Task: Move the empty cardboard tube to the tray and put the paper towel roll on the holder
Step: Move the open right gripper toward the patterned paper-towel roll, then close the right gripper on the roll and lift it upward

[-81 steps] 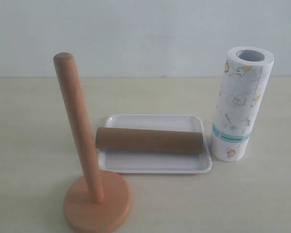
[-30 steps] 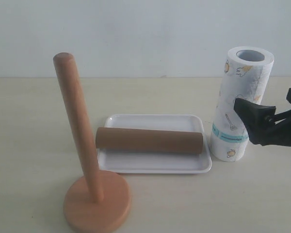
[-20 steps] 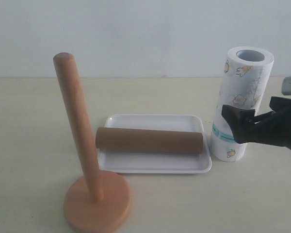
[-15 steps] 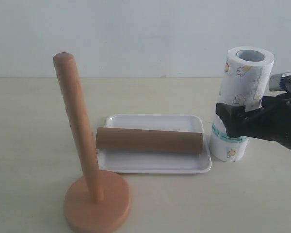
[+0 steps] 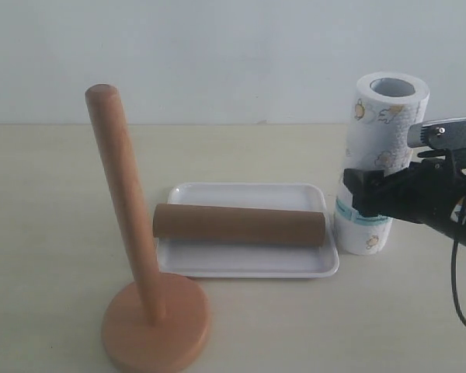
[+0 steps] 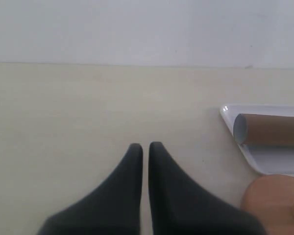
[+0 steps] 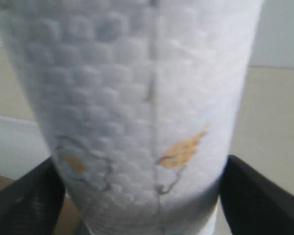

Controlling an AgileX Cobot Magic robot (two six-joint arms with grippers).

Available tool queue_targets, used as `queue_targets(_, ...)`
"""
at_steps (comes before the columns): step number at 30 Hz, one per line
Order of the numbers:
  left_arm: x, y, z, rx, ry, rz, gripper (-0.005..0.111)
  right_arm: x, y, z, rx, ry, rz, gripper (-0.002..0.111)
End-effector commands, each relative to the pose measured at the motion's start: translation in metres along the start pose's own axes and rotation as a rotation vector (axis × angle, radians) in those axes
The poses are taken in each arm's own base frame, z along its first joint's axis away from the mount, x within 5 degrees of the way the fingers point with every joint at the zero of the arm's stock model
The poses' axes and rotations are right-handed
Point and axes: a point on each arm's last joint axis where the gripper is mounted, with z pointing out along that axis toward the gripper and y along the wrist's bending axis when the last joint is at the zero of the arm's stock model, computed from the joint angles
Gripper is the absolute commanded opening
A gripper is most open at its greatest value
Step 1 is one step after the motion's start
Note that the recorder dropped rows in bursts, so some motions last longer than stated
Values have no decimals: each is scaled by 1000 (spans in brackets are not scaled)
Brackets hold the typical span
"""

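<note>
The paper towel roll [image 5: 382, 132], white with small yellow figures and a teal band, stands upright to the right of the tray [image 5: 248, 266]. My right gripper [image 5: 363, 194] reaches in from the right at the roll's lower half. Its black fingers [image 7: 24, 200] press on both sides of the roll [image 7: 137, 98]. The empty cardboard tube [image 5: 241, 224] lies lengthwise in the white tray. The wooden holder [image 5: 128, 217] stands bare at the front left. My left gripper [image 6: 145, 147] is shut on nothing above bare table, and the exterior view does not show it.
The left wrist view shows the tube's open end [image 6: 240, 128], a tray corner [image 6: 264, 161] and the edge of the holder's disc base [image 6: 277, 203]. A pale wall runs behind the beige table [image 5: 46, 202].
My right gripper came in from the right edge and closed round the roll. The roll has shifted slightly left and up. Tube, tray and holder have not moved.
</note>
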Motion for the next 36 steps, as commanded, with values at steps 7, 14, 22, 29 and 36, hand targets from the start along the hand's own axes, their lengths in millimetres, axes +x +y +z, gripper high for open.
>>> queue_targets(7, 1, 0, 0, -4, 1, 3, 4, -1, 2, 1, -18, -2, 8, 1)
queue_targets(14, 1, 0, 0, -4, 1, 3, 4, -29, 5, -13, -19, -115, 0, 1)
queue_targets(22, 1, 0, 0, -4, 1, 3, 4, -100, 25, -85, -65, -371, -77, 1)
queue_targets(29, 1, 0, 0, -4, 1, 3, 4, -177, 83, -131, -261, -416, -117, 1)
queue_targets(36, 1, 0, 0, -4, 1, 3, 4, -224, 154, -171, -544, -511, -123, 1)
